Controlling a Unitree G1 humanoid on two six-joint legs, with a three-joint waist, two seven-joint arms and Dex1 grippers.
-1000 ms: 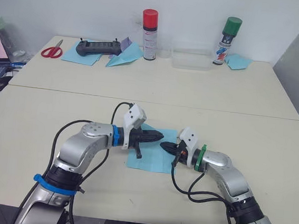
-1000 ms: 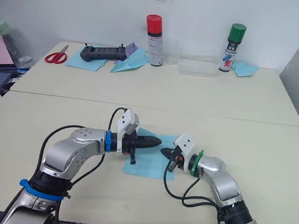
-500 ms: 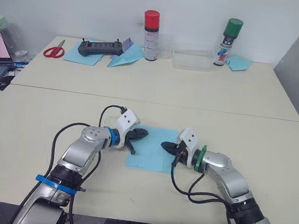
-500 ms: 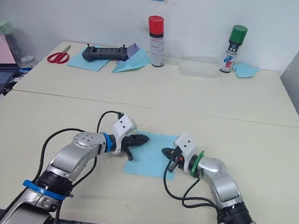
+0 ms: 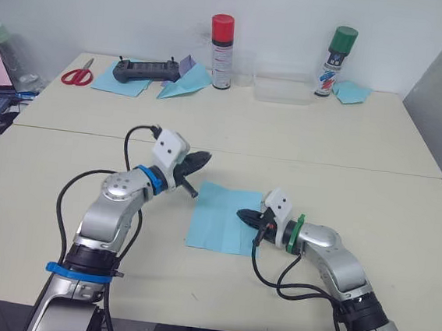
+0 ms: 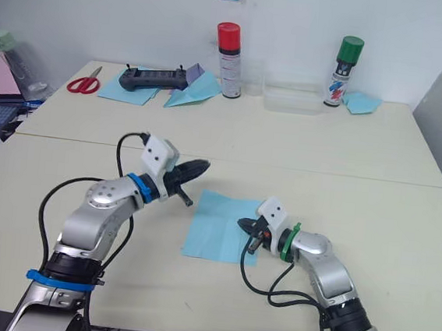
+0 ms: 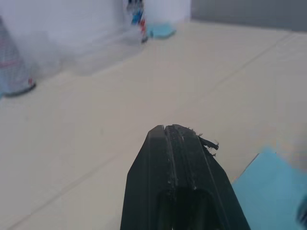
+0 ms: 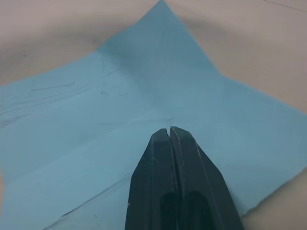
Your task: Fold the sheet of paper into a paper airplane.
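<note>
The right gripper (image 5: pixel 243 214) has its two black fingers pressed together, holding nothing, with the tips resting on the right part of the sheet of paper (image 5: pixel 220 216); in the right wrist view the closed fingers (image 8: pixel 175 163) lie over the flat blue sheet, which shows faint crease lines. The right arm reaches in low from the near right, forearm close to the table (image 5: pixel 64 170). The left gripper (image 5: pixel 202 157) is also pressed together and empty, lifted above the table just beyond the sheet's far left corner, apart from the paper. Its arm bends up at the elbow, with the wrist angled toward the far side. The sheet lies flat and unfolded on the near table between the two arms. On the far table stand a red-capped spray can (image 5: pixel 222 40) and a green-capped spray can (image 5: pixel 336 61), well apart from the sheet.
</note>
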